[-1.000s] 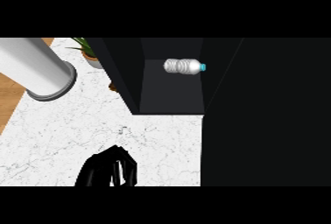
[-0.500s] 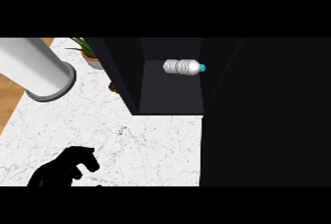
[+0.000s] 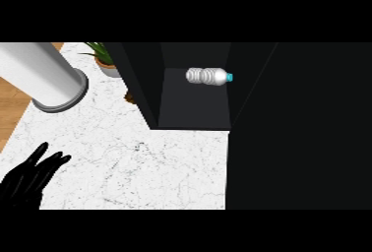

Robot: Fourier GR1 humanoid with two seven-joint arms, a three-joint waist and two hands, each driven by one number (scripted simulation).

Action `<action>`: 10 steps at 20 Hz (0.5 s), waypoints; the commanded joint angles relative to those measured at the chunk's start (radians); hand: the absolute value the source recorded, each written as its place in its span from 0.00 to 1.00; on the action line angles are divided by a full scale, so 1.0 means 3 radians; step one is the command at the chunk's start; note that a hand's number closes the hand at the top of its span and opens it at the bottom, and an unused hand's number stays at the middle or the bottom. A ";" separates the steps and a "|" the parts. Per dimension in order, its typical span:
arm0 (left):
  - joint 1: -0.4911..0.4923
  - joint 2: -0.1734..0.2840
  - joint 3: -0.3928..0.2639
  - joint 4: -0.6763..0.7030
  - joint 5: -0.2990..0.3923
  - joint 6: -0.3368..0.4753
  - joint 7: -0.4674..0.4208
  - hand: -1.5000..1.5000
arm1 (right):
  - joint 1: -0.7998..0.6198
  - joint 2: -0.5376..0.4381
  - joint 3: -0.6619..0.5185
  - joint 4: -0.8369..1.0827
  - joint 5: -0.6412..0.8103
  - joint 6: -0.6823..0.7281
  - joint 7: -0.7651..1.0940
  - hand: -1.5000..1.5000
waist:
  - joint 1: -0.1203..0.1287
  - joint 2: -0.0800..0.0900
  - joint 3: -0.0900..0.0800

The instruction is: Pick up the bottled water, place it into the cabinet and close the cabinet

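Note:
The bottled water, clear and ribbed with a blue cap, lies on its side inside the dark cabinet, cap pointing right. Nothing touches it. My left hand shows at the lower left over the white marble counter. Its fingers are straight, point up and hold nothing, and it is far from the cabinet. My right hand does not show. A wide black panel fills the right side of the view; I cannot tell whether it is the cabinet's door or its wall.
A thick grey cylinder slants in from the upper left above the counter. A small potted plant stands at the back, left of the cabinet. Wooden floor shows past the counter's left edge.
The left hand has slid from the lower middle of the counter to the lower left corner and its fingers have straightened. The bottle and cabinet have not moved.

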 commanded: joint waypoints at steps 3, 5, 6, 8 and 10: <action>0.0245 0.0219 0.0232 -0.0102 0.0192 -0.0215 -0.0011 0.00 | -0.0156 -0.0116 0.0160 -0.1000 0.0443 -0.0156 0.0336 1.00 | 0.0064 -0.0028 -0.0022; 0.0274 0.0207 0.0260 -0.0067 0.0218 -0.0289 -0.0062 0.00 | -0.0321 -0.0151 0.0261 -0.0989 0.0491 -0.0206 0.0411 1.00 | 0.0060 -0.0012 -0.0025; 0.0285 0.0262 0.0360 -0.0052 0.0283 -0.0289 -0.0031 0.00 | -0.0312 -0.0150 0.0345 -0.0982 0.0491 -0.0175 0.0428 1.00 | 0.0024 -0.0038 -0.0030; 0.0375 0.0326 0.0382 -0.0098 0.0295 -0.0377 -0.0050 0.00 | -0.0436 -0.0191 0.0453 -0.0920 0.0553 -0.0184 0.0514 1.00 | 0.0065 -0.0054 -0.0030; 0.0402 0.0355 0.0438 -0.0091 0.0375 -0.0418 -0.0017 0.00 | -0.0669 -0.0227 0.0507 -0.0884 0.0592 -0.0226 0.0584 1.00 | 0.0091 -0.0043 -0.0034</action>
